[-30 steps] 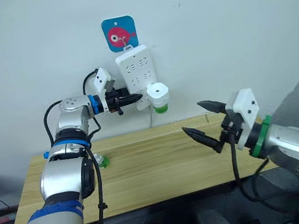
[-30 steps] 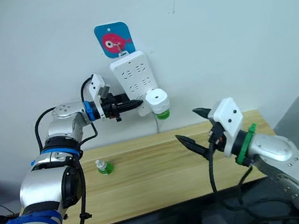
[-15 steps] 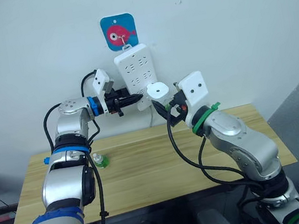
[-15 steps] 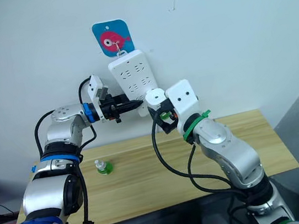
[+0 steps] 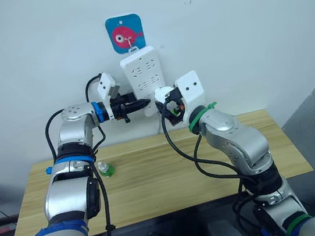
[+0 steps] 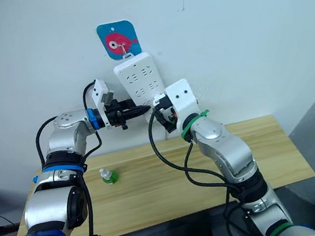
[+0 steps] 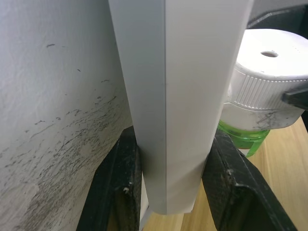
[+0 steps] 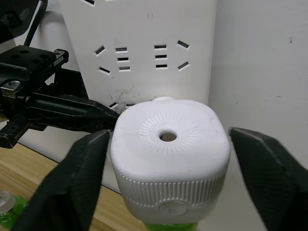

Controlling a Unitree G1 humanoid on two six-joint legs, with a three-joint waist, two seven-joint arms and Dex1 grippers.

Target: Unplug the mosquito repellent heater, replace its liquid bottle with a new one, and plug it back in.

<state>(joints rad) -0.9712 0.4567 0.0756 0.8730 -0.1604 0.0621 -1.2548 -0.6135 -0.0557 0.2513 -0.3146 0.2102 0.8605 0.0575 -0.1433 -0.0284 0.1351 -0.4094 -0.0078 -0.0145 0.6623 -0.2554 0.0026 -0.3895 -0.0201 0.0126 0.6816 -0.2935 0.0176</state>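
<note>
The right claw [image 8: 168,139] has been brought up from over the desk [image 5: 154,177] to the wall within the last second, and its two black fingers [image 8: 79,168] are now spread wide on either side of the mosquito repellent heater [image 8: 168,154], with a gap left at each flank, so nothing is gripped yet. The heater is seen plugged into the lower end of the white power strip [image 5: 143,76], which hangs on the wall under a blue fish hook [image 5: 125,34]. The left claw [image 7: 168,183] has not shifted in that time: its fingers are closed narrowly on the lower left side of the power strip, which is thereby held steady.

From this it is judged that unplugging is about to be started: the strip is braced, the heater is bracketed, and closing on its white body before a straight pull away from the strip is what remains.

Under the heater a green liquid bottle [image 7: 243,137] is screwed in; how much liquid it holds cannot be told. A second small green bottle [image 5: 106,170] with a pale cap is stood on the desk near the left arm, well apart from the heater, and is taken to be the replacement.
</note>
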